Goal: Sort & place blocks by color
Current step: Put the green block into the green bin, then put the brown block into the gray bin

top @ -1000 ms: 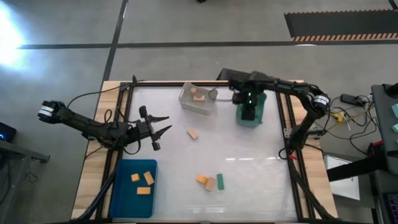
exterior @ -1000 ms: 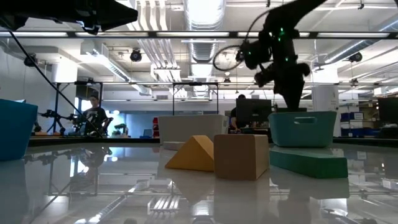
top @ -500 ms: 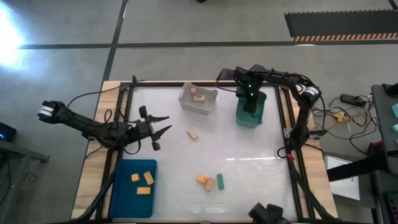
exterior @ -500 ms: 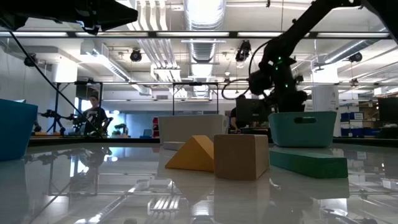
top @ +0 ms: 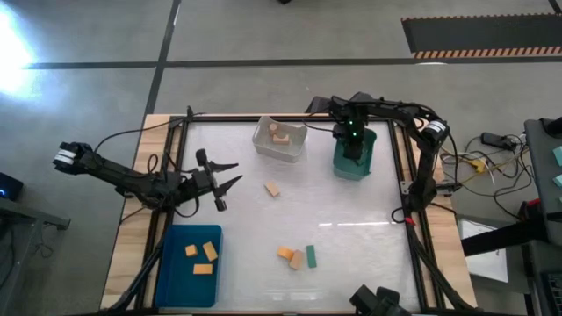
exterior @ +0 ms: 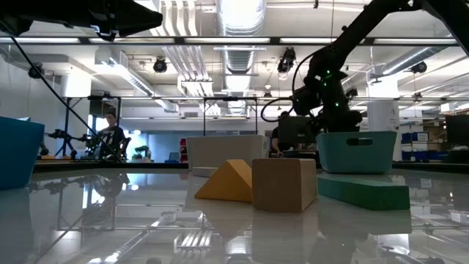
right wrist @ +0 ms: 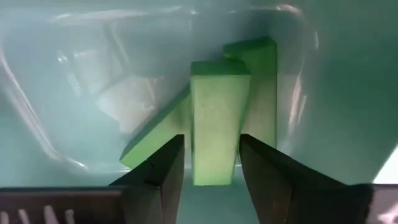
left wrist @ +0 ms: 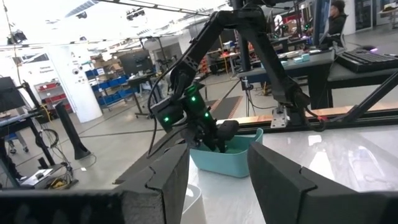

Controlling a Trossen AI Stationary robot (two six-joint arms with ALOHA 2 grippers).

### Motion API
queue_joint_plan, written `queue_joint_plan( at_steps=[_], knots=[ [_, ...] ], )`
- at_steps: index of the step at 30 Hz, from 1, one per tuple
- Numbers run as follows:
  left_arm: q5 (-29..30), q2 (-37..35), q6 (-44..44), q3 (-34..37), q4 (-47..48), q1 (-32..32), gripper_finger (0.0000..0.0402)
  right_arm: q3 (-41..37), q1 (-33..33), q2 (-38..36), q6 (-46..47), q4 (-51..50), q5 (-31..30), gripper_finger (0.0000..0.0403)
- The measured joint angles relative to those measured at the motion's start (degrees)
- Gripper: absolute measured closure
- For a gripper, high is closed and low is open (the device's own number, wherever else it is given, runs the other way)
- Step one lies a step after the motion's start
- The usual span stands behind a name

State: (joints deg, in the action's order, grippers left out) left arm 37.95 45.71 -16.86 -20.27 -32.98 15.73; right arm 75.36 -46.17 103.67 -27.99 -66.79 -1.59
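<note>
My right gripper (top: 353, 151) reaches down into the green bin (top: 370, 165) at the table's far right and is opening around a green block (right wrist: 214, 124). Two more green blocks (right wrist: 264, 93) lie under it on the bin's floor. Loose on the table are a tan block (top: 272, 189) and, near the front edge, an orange block (top: 284, 254), a tan block (top: 297, 260) and a green bar (top: 310, 256), all lying flat. My left gripper (top: 224, 182) hovers open at the table's left, farther back than the blue bin (top: 171, 272). My right gripper has the green block's near end (right wrist: 213, 174) loose between the two fingers, coming from above and pointing down into the bin. The fingers lie along the block's sides. Whether its far end rests on the green blocks below, I cannot tell.
The clear bin (top: 263, 145) at the far middle holds tan blocks (top: 279, 136). The blue bin holds three orange blocks (top: 204, 254). A black frame rail (top: 406, 175) borders the table. A wide bare stretch lies between the bins and the front cluster.
The right gripper has come down from above the green bin into it, carrying the green block, and the right arm's elbow has folded in toward the table's far edge.
</note>
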Motion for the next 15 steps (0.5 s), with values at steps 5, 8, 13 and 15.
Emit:
queue_joint_plan(
  at_steps=[5,8,13,15],
  knots=[
    [0.0,0.0,0.0,0.0,-0.01,-0.02,0.0254,0.52,0.0,-0.41,0.51,-0.6,-0.01,0.025],
    [-0.02,0.0,0.0,0.0,0.0,-0.02,0.0254,1.46,0.02,-0.48,1.78,-1.7,-0.01,0.0247],
    [-0.04,0.0,0.0,0.0,0.01,-0.02,0.0254,2.26,0.02,-0.78,3.81,-2.37,0.01,0.0246],
    [-0.04,0.0,0.0,0.0,-0.01,-0.02,0.0254,2.26,0.02,-0.87,4.01,-2.53,0.0,0.0242]
  ],
)
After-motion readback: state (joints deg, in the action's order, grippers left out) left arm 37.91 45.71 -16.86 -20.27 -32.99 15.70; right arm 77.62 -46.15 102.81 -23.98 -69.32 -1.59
